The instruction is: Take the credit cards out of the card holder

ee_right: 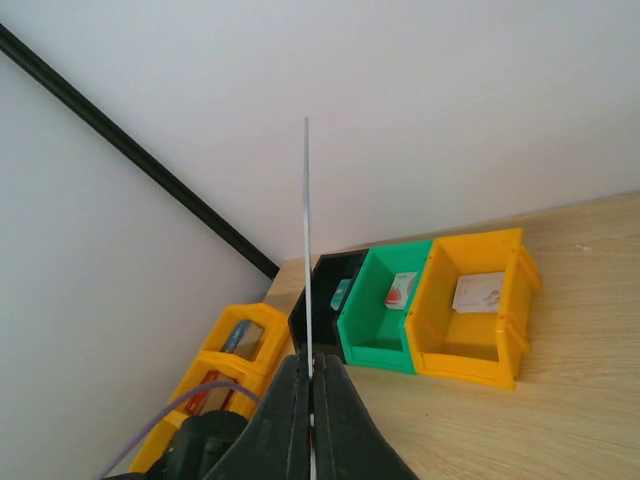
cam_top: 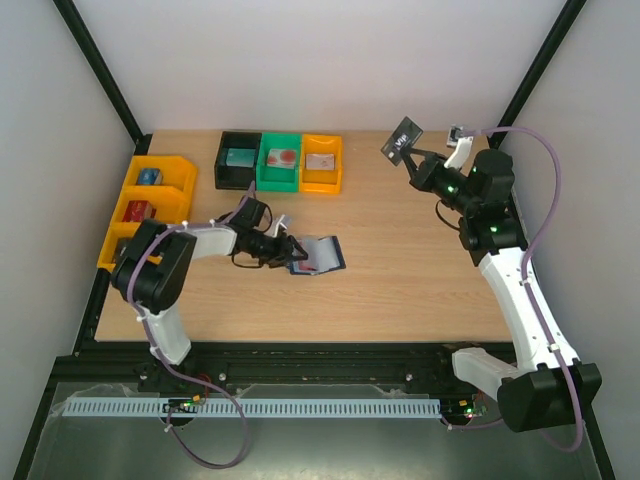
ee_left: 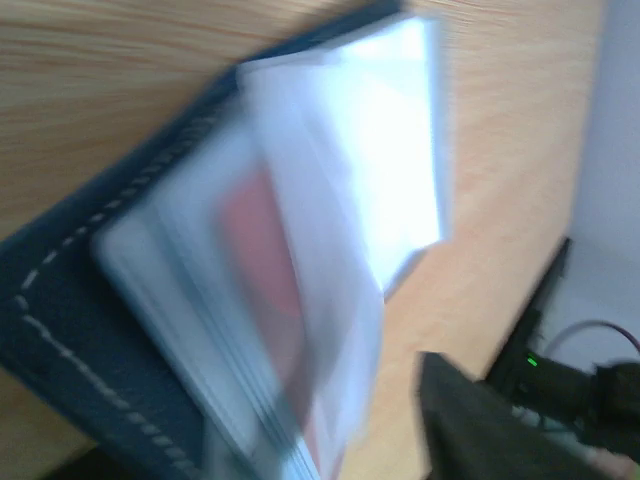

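The dark navy-blue folding card holder (cam_top: 326, 251) lies open on the wooden table (cam_top: 420, 270), near the centre. In the blurred left wrist view its pale blue-grey pockets show, with a reddish-pink card (ee_left: 262, 255) tucked among them. The left arm's fingers (cam_top: 296, 257) sit at the card holder's left edge. They stand apart and do not pinch it.

Well off to the right and raised above the table, the right arm's fingers (ee_right: 304, 382) are closed tight on a thin dark credit card (cam_top: 402, 140). The right wrist camera sees it edge-on as an upright sliver.

At the far edge stand a black bin (cam_top: 238, 160), a green bin (cam_top: 279, 163) and an orange bin (cam_top: 322, 164) side by side. A group of yellow bins (cam_top: 150, 205) stands at the left edge.
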